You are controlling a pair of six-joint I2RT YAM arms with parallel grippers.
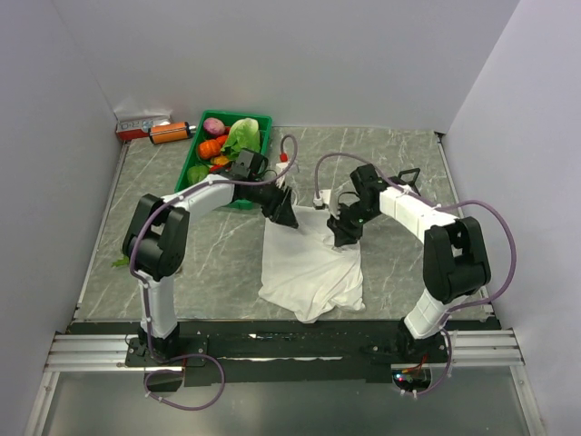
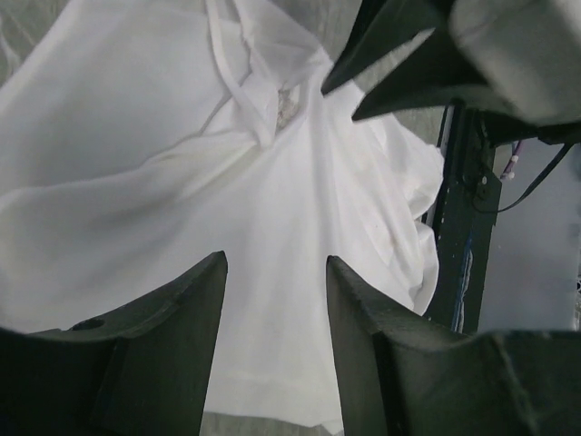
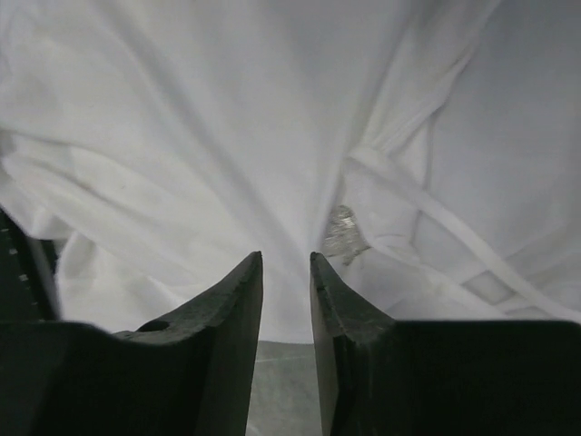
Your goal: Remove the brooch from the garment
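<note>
Both jaws stand apart, the right pair by only a slim gap, gripping nothing. The brooch point(image 3: 343, 234) sits by a strap at the garment's point(image 3: 182, 136) far end, just beside my right tips. Closing here, I'd likely pinch cloth instead and drag it across the tabletop point(image 1: 218, 263).

Readable text: none in any of the three views.
Small box point(image 1: 142, 125), left of the green bin point(image 1: 238, 114): red and white printing, too small and blurred to read.
Orange can point(image 1: 171, 133), between the small box and the green bin: a dark band across it, no lettering legible.
Garment point(image 3: 182, 136), in front of the green bin: plain white cloth, no legible tag or print.
</note>
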